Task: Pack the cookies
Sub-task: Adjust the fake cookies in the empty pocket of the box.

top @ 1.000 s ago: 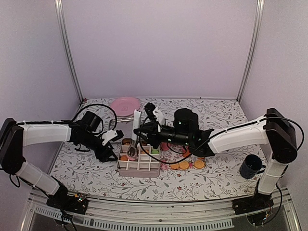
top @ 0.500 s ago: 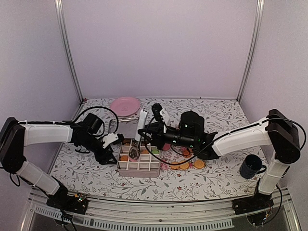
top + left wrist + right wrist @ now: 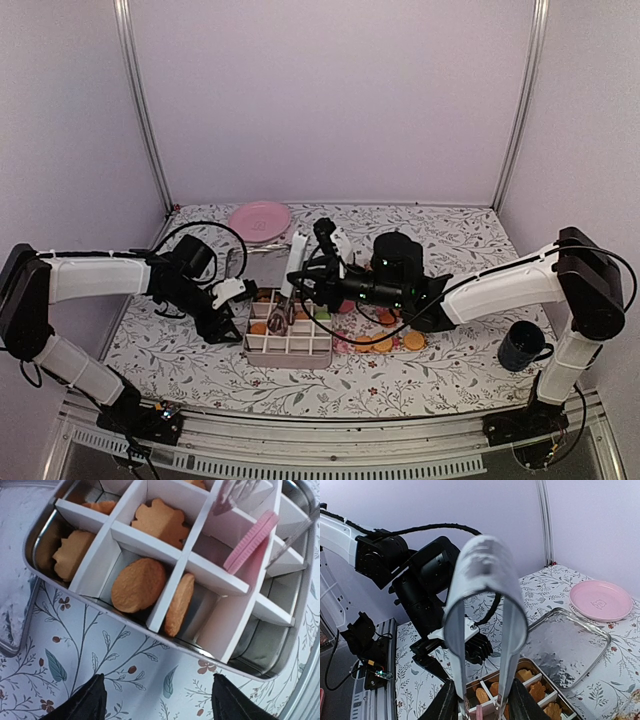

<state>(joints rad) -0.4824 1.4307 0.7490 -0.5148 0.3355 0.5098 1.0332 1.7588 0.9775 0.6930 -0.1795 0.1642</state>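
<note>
Covering tabletop (image 3: 450,370), floral print, lilac walls (image 3: 330,100), L tool (image 3: 157,707) wide, R tool (image 3: 481,702) gripping tongs (image 3: 485,580)

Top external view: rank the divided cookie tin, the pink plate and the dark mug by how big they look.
1. divided cookie tin, clearly largest.
2-3. pink plate and dark mug look about alike: the plate is wider but foreshortened and farther back, so I won't rank them.

Cookies (image 3: 138,584) in tin (image 3: 289,352), plate (image 3: 259,219) behind
</note>
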